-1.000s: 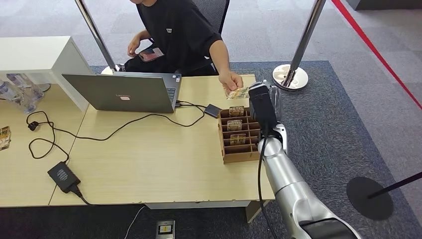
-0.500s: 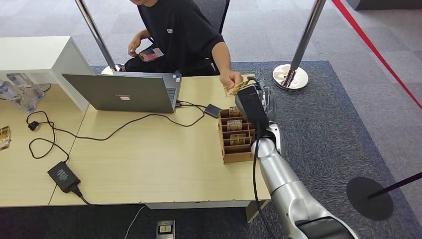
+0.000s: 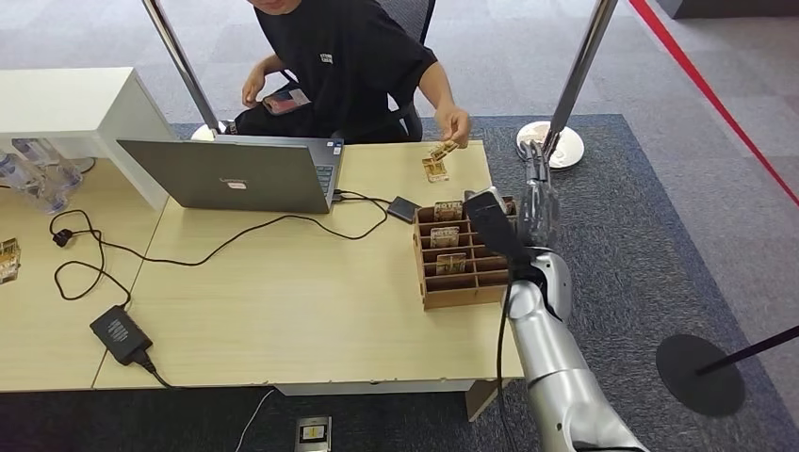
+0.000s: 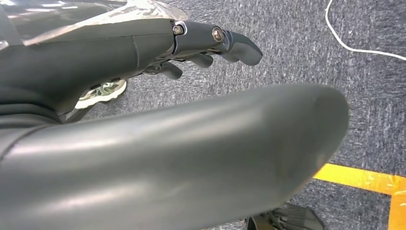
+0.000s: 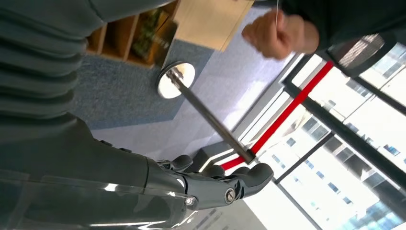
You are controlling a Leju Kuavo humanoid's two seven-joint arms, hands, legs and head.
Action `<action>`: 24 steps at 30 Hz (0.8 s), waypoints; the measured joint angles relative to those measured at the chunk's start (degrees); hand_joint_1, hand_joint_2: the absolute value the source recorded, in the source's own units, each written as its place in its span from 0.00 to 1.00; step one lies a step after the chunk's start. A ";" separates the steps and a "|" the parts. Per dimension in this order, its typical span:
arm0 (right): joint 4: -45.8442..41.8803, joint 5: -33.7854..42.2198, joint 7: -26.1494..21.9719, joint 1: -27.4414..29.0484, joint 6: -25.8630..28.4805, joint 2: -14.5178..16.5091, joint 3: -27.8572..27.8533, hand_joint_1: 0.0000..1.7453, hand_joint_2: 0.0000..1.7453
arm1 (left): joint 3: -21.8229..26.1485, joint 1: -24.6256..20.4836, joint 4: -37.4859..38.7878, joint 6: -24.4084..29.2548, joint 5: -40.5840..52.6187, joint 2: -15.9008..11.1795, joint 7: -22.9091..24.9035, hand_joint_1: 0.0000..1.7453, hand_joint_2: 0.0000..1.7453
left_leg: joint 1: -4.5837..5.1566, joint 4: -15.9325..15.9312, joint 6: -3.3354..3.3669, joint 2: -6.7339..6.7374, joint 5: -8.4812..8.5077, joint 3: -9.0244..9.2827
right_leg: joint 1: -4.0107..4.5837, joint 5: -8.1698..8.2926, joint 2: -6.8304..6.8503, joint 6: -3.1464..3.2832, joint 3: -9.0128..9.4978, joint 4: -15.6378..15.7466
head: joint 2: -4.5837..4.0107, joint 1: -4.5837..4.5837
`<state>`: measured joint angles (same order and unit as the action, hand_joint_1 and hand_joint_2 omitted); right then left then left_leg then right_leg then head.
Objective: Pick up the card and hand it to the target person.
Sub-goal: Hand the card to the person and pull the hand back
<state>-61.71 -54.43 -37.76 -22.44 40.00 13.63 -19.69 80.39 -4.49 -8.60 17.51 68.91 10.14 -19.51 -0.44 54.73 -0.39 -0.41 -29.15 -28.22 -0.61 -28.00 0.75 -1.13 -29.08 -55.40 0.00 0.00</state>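
Observation:
A small patterned card [image 3: 443, 149] is pinched in the hand [image 3: 456, 122] of the person seated at the table's far side; a second such card [image 3: 434, 169] sits on the table just below it. My right hand [image 3: 537, 193] stands beyond the table's right edge, fingers stretched up and apart, holding nothing. In the right wrist view its fingers [image 5: 225, 186] are bare and the person's hand [image 5: 280, 33] is well away from them. A wooden slotted box [image 3: 473, 294] with several cards stands beside my right arm. My left hand [image 4: 210, 40] hangs over carpet, empty.
A laptop [image 3: 236, 174], cables and a black power brick [image 3: 120, 333] lie on the table's left part. A small dark device [image 3: 403, 208] lies behind the box. Chrome barrier posts with round bases [image 3: 551, 146] stand on the carpet behind the laptop and beyond the table's far right corner.
The card was between my raised right hand and the person's hand; the person now has it and has drawn it back. My right hand has moved right, empty.

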 joint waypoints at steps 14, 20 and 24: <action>2.91 47.03 -1.28 15.86 -0.02 -8.61 -28.91 0.00 0.00 | 2.05 0.34 -0.25 1.19 -1.00 1.30 0.60 0.00 0.00 | 0.01 -0.03 0.07 -0.09 -0.20 0.11 | -0.01 -0.14 0.12 -0.02 0.13 0.16 | 0.00 0.00; 35.17 49.75 0.05 15.38 -0.47 -16.84 -41.22 0.00 0.00 | 2.60 0.28 -0.18 0.89 -1.41 0.90 -0.61 0.00 0.00 | -0.08 -0.09 0.06 -0.03 -0.23 0.26 | 0.07 -0.12 0.09 -0.04 0.31 0.31 | 0.00 0.00; 45.09 43.09 7.54 17.09 0.00 -17.23 -43.27 0.00 0.00 | 2.86 0.27 -0.09 0.37 -1.60 0.62 -1.80 0.00 0.00 | -0.08 -0.06 0.08 -0.03 -0.27 0.25 | 0.07 -0.20 0.02 -0.09 0.31 0.27 | 0.00 0.00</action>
<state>-16.62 -11.34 -30.22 -5.35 40.00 -3.60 -62.96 83.25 -4.22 -8.69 17.88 67.30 10.75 -21.32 -0.51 54.67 -0.32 -0.44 -29.42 -27.97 -0.54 -28.20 0.77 -1.22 -28.78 -55.13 0.00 0.00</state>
